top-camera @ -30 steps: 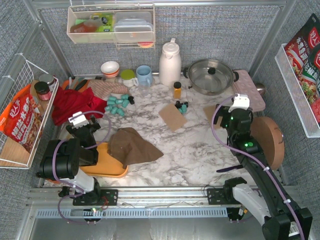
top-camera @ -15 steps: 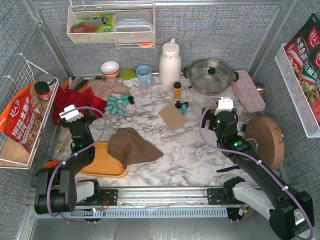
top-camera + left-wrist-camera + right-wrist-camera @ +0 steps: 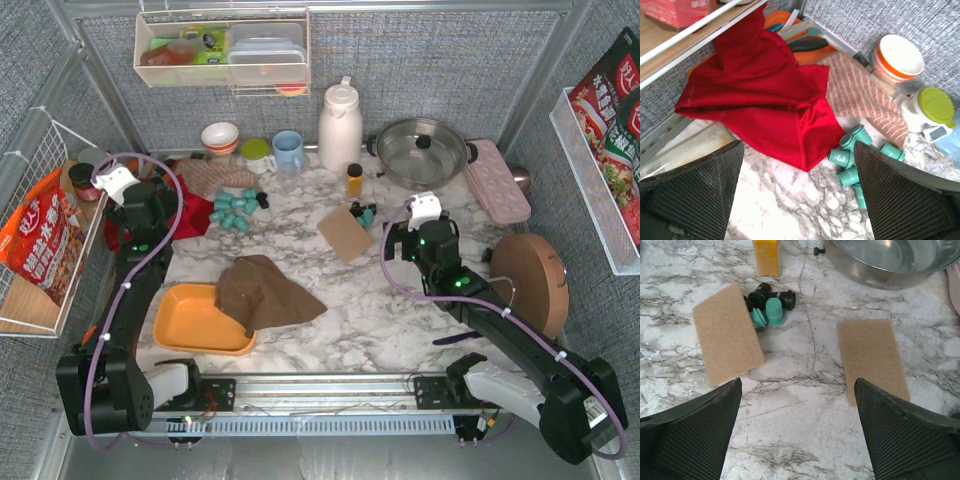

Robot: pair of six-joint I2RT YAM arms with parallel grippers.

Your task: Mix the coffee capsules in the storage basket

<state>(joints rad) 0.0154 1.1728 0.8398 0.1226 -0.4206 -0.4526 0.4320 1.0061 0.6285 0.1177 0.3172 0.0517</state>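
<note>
- The coffee capsules [image 3: 236, 208] are not in the storage basket [image 3: 185, 322]: most sit in a teal heap beside the red cloth [image 3: 755, 95], a few more, teal and black, by a tan pad [image 3: 727, 340]
- The left gripper [image 3: 799, 160] and the right gripper [image 3: 797, 400] both hang with fingers spread wide, holding nothing
- Best to drop on one capsule at the heap's edge and pinch across its body (a nudged cup probably rolls), then release over the basket's bare half, left of the brown cloth [image 3: 265, 290] overlapping it
- The marble-patterned tabletop [image 3: 805, 440] is crowded; grey fabric walls [image 3: 430, 60] close it in
</note>
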